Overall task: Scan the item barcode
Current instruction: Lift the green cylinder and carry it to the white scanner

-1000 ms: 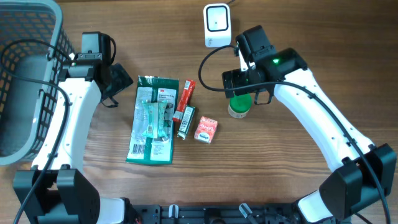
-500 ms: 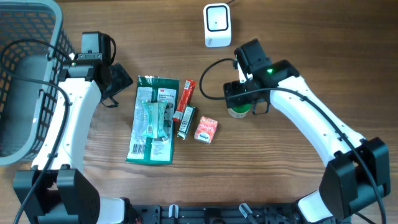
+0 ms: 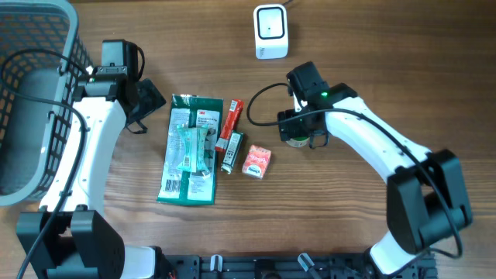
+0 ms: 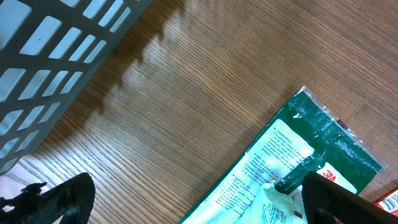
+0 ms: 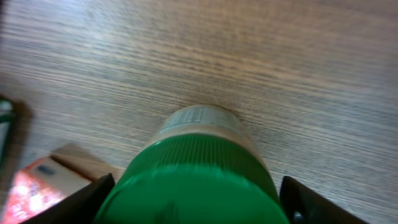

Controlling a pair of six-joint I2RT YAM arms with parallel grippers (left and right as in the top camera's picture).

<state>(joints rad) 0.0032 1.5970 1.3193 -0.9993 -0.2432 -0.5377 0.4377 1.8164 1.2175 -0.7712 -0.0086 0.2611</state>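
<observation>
A round jar with a green lid [image 3: 292, 140] is seen on the brown wooden table [image 3: 349, 232], mostly covered by the right gripper [image 3: 302, 130] set over it; a grip cannot be confirmed. A white box-shaped scanner [image 3: 271, 31] is placed well apart from it. A small red carton [image 3: 256, 161] is laid near the jar. The left gripper [image 3: 151, 103] is held beside a flat green plastic packet [image 3: 192, 147].

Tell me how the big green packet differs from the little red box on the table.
The green packet is far larger than the red box. The green packet is a long, flat pouch with a white label; the red box is a squat carton. Both lie flat on the wooden table.
</observation>
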